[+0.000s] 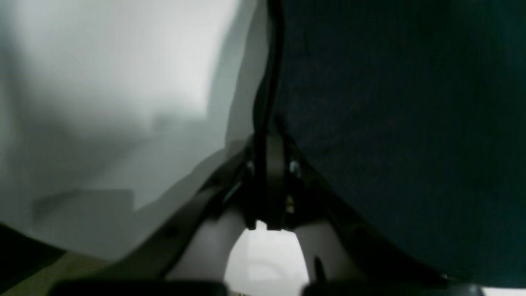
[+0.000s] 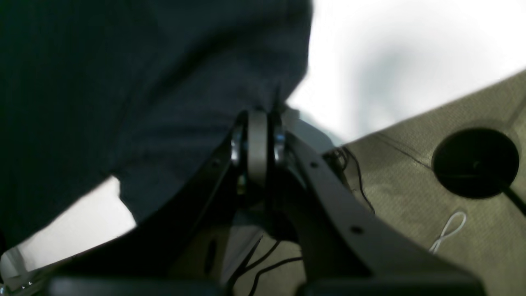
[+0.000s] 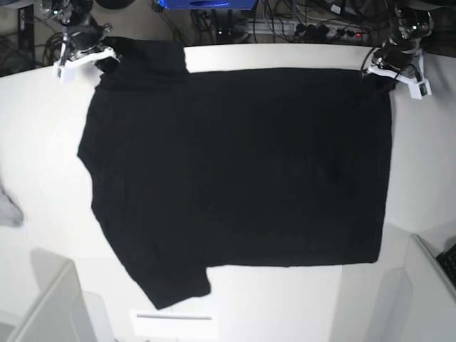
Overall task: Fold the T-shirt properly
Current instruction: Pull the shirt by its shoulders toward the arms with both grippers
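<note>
Looking through the left wrist view first, the left gripper (image 1: 267,181) sits at centre frame with its jaws pressed together on a thin edge of the T-shirt (image 1: 402,123), whose dark cloth fills the right half of the picture while the white table (image 1: 102,82) shows blurred on the left. In the right wrist view, the right gripper (image 2: 257,144) is likewise pinched tight on the T-shirt (image 2: 123,82), the fabric draping across the upper left of the frame, with the white tabletop at upper right and a greenish floor with cables at lower right. The base view shows the whole T-shirt (image 3: 242,171) spread plain side up across the middle of the table (image 3: 43,142), collar end toward the left of the frame and hem toward the right; the right gripper (image 3: 107,57) holds a corner at the upper left and the left gripper (image 3: 388,71) holds the hem corner at the upper right, so both clamp the far edge. One sleeve points to the lower left. A small grey cloth scrap (image 3: 8,208) lies at the left edge, apart from the shirt. The cloth looks light, soft and limp: it will likely sag between the two grips and drag on the table, so corners and seamed edges, where the fabric is doubled, seem the safest places to hold, and the two arms would need to move evenly to keep the edge taut.
</note>
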